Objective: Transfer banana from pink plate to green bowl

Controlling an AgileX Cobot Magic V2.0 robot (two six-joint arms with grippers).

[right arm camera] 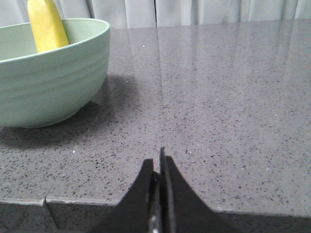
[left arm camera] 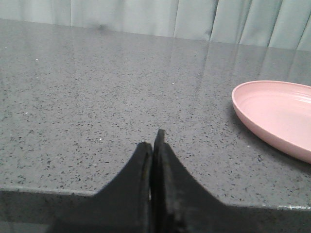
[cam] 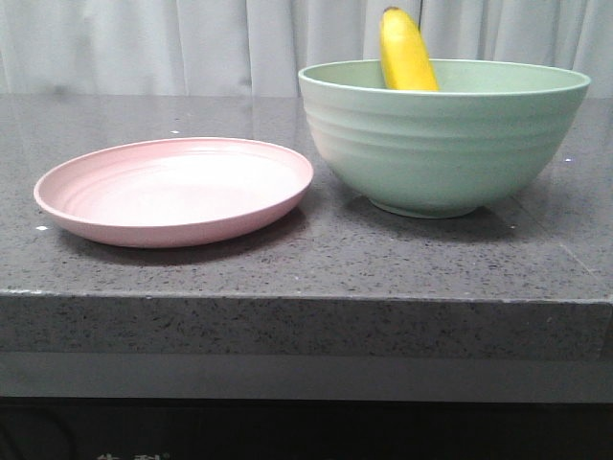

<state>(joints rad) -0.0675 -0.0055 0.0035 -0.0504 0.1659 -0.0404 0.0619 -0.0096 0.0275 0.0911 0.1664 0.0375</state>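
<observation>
The yellow banana (cam: 406, 53) stands leaning inside the pale green bowl (cam: 441, 144) on the right of the counter, its upper end sticking above the rim. It also shows in the right wrist view (right arm camera: 46, 26), inside the bowl (right arm camera: 48, 82). The pink plate (cam: 177, 189) lies empty to the left of the bowl, and its edge shows in the left wrist view (left arm camera: 277, 114). My left gripper (left arm camera: 152, 145) is shut and empty, low at the counter's front edge, left of the plate. My right gripper (right arm camera: 158, 167) is shut and empty at the front edge, right of the bowl. Neither gripper shows in the front view.
The dark speckled stone counter (cam: 306, 259) has a straight front edge close to both grippers. A pale curtain (cam: 192, 38) hangs behind the counter.
</observation>
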